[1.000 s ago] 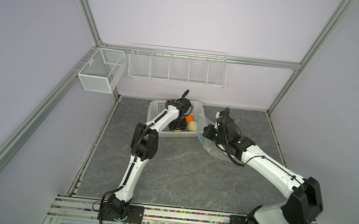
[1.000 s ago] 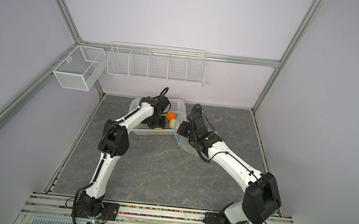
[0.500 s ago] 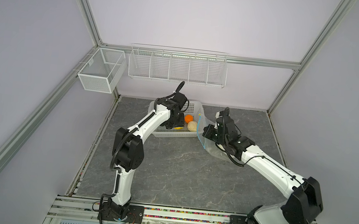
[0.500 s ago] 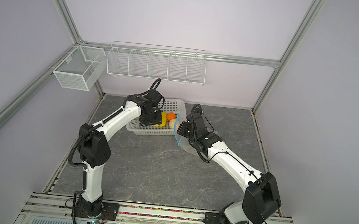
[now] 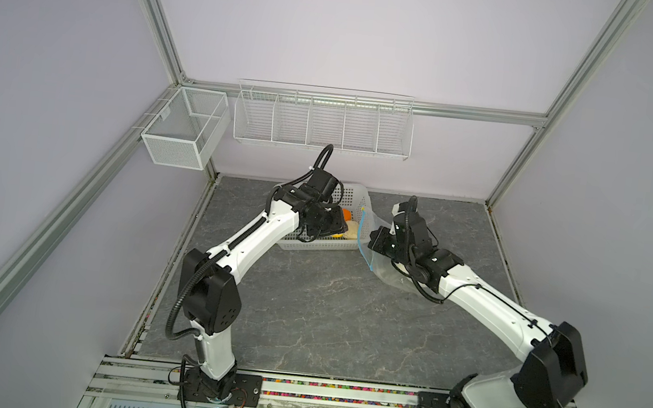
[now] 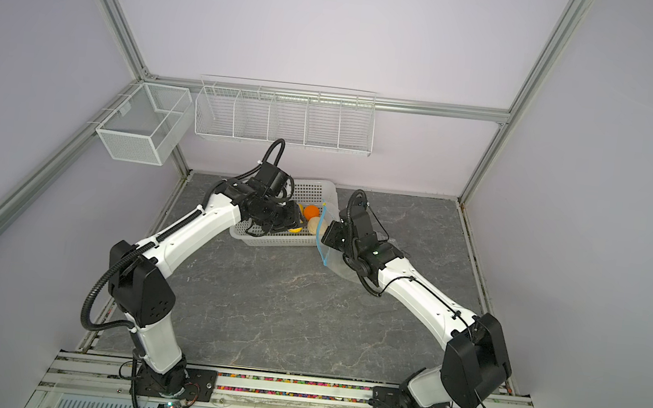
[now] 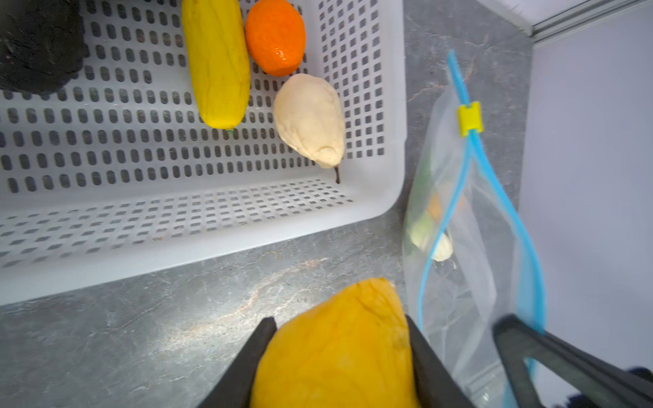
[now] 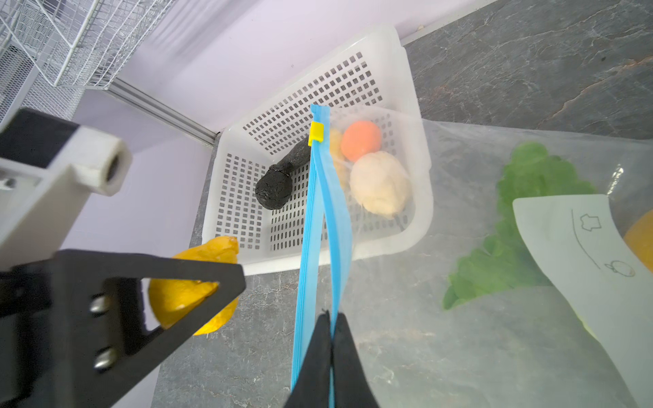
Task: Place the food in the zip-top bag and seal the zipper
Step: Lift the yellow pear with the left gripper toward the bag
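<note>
One yellow-orange fruit [image 7: 335, 356], perhaps mango, clamped in left gripper [image 7: 338, 319] near white basket's [image 7: 212, 229] near-right corner. Four food pieces [image 7: 309, 120] in basket, table's [image 7: 141, 335] far edge. Zip-top bag [image 7: 459, 282] just right, mouth open; right gripper [image 8: 332, 314] pinches zipper [image 8: 319, 197] lip.

Two white-and-black arms reach from the near rail toward the far middle, elbows bent outward. On the left arm [image 5: 254, 238], the left gripper [image 7: 339, 319] has its dark fingers [image 7: 247, 364] clamped around a yellow fruit [image 7: 339, 353]. On the right arm [image 5: 485, 302], the right gripper [image 8: 332, 318], fingers pressed tight together, pinches the zipper [image 8: 312, 219].
</note>
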Motion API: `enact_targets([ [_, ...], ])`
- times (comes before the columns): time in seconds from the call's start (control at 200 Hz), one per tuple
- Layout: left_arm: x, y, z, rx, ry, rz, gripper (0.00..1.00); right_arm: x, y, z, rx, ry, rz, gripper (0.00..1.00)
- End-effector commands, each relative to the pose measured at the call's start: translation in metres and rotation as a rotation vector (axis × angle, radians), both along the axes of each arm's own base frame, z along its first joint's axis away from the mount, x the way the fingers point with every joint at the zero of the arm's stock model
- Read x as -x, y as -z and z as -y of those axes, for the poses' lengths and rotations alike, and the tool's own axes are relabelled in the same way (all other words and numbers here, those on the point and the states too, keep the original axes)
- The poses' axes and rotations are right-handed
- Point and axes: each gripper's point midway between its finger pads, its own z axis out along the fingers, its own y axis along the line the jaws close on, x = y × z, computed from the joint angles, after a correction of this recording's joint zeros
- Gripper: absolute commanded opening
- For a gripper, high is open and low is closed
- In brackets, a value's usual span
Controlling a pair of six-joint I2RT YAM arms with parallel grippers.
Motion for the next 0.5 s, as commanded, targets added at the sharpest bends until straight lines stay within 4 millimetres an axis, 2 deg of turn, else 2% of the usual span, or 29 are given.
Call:
enact_targets([
  [0.0, 0.003, -0.029, 0.014, 0.133, 0.017, 0.042, 0.41, 0.000, -0.008, 0.001, -0.033, 0.004, 0.020, 0.06],
  [0.155, 0.005, -0.044, 0.026, 0.237, 0.032, 0.061, 0.41, -0.001, -0.010, -0.001, -0.057, -0.002, 0.026, 0.06],
  [0.495, 0.007, -0.048, 0.042, 0.368, 0.048, 0.037, 0.41, 0.000, -0.016, -0.004, -0.083, -0.020, 0.037, 0.06],
])
